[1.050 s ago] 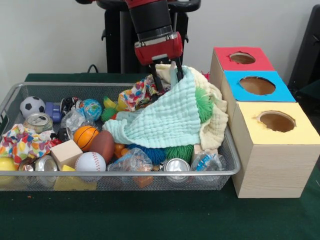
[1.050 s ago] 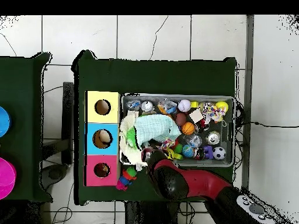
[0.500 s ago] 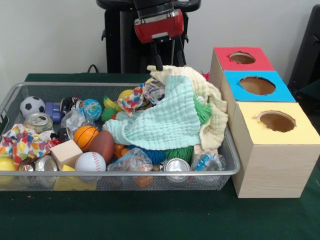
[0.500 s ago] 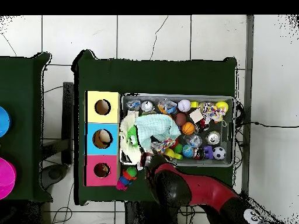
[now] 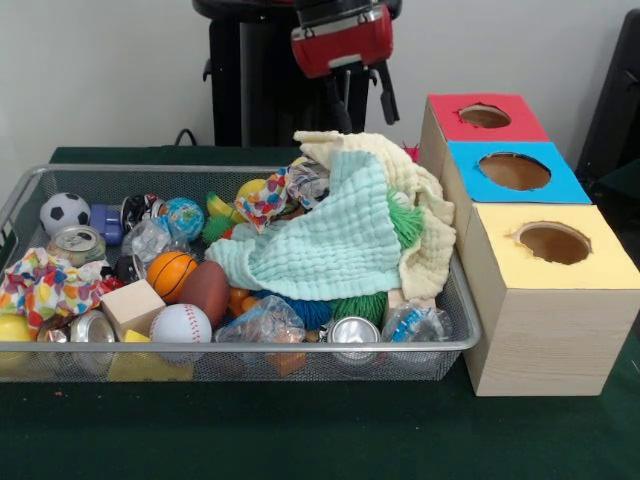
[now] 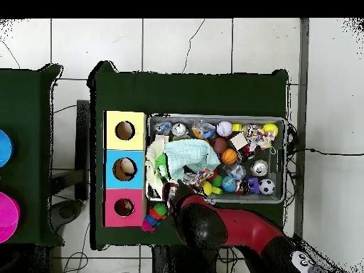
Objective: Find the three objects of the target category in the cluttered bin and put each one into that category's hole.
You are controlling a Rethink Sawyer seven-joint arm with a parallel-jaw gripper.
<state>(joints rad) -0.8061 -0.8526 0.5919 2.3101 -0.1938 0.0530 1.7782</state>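
Bin front edge: the wire mesh bin (image 5: 300, 350) sits on the dark green table (image 5: 300, 440); along its near wall lie a baseball (image 5: 181, 324), a wooden cube (image 5: 131, 306), two cans (image 5: 354, 330) and crumpled clear plastic (image 5: 262, 322).
Bin middle: an orange basketball (image 5: 171, 274) rests beside a brown football (image 5: 207, 290); a colourful patterned cloth (image 5: 45, 283) lies at the left end.
Cloth pile: a mint green cloth (image 5: 325, 245) drapes over a cream cloth (image 5: 420, 225) at the bin's right end, with green spiky balls (image 5: 405, 215) showing between them and a blue spiky ball (image 5: 300, 308) under the lower hem.
Bin back: a small soccer ball (image 5: 64, 212), a globe ball (image 5: 184, 216) and a second patterned cloth (image 5: 268, 195) lie near the far wall.
Boxes: three boxes stand in a row just right of the bin, yellow box (image 5: 550, 300) nearest, then blue box (image 5: 510, 175), then red box (image 5: 480, 118), each with a round hole on top.
Gripper: the red gripper (image 5: 358, 100) hangs above the cloth pile's far edge, apart from it, its black fingers (image 5: 386, 97) spread and holding nothing.
Outside the bin: in the overhead view a small multicoloured spiky toy (image 6: 154, 215) lies on the table beside the red box.
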